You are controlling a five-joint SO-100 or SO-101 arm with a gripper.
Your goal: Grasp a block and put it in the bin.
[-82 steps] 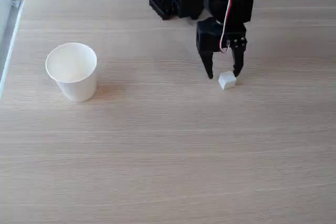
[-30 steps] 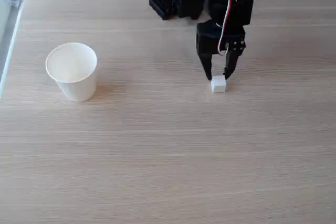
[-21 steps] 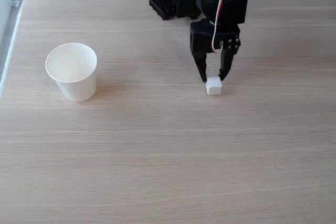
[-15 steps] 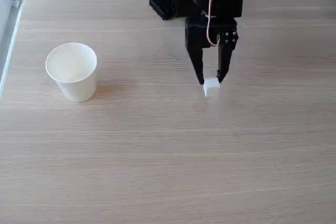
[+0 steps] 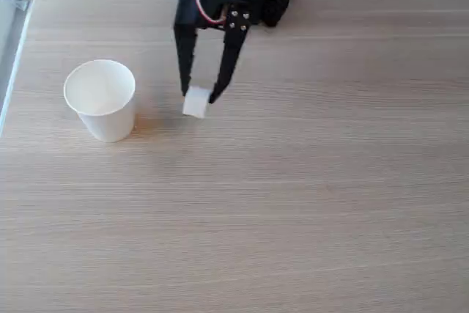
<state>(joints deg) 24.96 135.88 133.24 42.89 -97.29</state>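
Two task items and one arm were recorded on a pale wood-grain counter (image 5: pixel 293 218), listed from left to right in the fixed view.

Item: the bin (image 5: pixel 101 100), a plain white paper cup, stood upright at the left with its mouth open upward, so that a block could be dropped in from above. Its inside looked empty.

Item: the block (image 5: pixel 196 102), a small white cube, sat just right of the bin, apart from it, pinched between the tips of the pincer (image 5: pixel 196 97). Whether it was clear of the counter could not be told for certain.

Item: the pincer, black with red and white wiring, reached down from the top edge, its jaws drawn narrow onto the block's sides. Judged stage: carrying toward the bin; release not yet done.
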